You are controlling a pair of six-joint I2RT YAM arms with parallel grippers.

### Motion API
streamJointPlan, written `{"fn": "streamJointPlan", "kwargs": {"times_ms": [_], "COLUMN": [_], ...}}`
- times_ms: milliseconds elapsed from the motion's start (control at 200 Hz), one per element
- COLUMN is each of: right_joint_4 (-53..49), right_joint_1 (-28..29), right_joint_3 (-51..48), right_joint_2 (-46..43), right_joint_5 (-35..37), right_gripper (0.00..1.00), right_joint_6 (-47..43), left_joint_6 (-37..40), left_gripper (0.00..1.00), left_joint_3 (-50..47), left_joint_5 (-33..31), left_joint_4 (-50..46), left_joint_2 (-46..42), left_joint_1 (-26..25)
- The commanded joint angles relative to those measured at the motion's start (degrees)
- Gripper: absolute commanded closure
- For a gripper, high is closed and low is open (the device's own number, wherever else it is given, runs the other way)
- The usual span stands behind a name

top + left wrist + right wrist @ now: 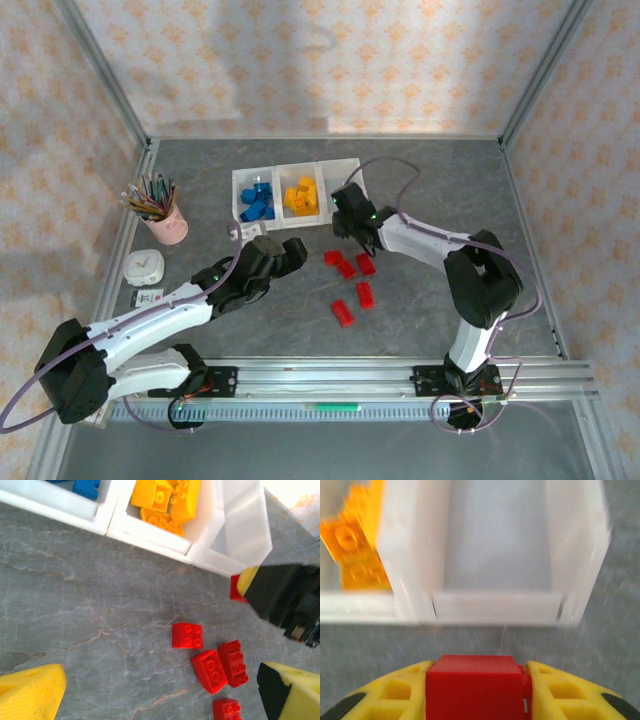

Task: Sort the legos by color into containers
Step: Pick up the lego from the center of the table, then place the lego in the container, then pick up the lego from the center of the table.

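Right hand (pixel 478 700) clamped on one red lego (pixel 472 677), apparently just short of the container (pixel 495 611) straight ahead. Left hand (pixel 160 692) spread wide and empty above loose red legos (pixel 187 635).

- Left arm (pixel 150 318): white links, black joints.
- Right arm (pixel 418 238): identical white-and-black build, black base.
- Cables (pixel 385 160): lilac, one along each arm.
- Fingers (pixel 560 690): yellow, ribbed, black backs.
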Motion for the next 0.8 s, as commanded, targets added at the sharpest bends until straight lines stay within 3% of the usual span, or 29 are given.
{"fn": "streamJointPlan", "kwargs": {"times_ms": [0, 225, 395, 586, 796], "right_joint_4": [1.43, 1.58, -2.80, -1.55, -0.16], "right_joint_1": [-2.28, -5.20, -6.32, -6.32, -6.32], "right_joint_3": [4.86, 17.23, 26.03, 20.21, -0.15], "right_joint_2": [1.53, 12.40, 17.36, 9.20, -5.23], "right_joint_5": [1.73, 1.81, 2.02, -2.49, -5.54], "right_gripper": [0.65, 0.62, 0.45, 0.36, 0.35], "right_joint_6": [-1.35, -2.68, -3.47, -1.46, 3.77], "left_joint_6": [0.94, 2.25, 3.49, 4.31, 4.35], "left_gripper": [0.01, 0.01, 0.01, 0.01, 0.01], "left_joint_3": [3.28, 7.30, 9.39, 10.39, 9.29], "left_joint_5": [-3.51, -5.04, -4.07, -2.61, 0.21], "left_joint_4": [1.84, 2.39, 2.57, 1.74, -0.08], "left_joint_2": [1.46, 5.56, 7.37, 8.11, 7.42], "left_joint_1": [-0.41, 0.16, 0.47, 0.47, -0.88]}}
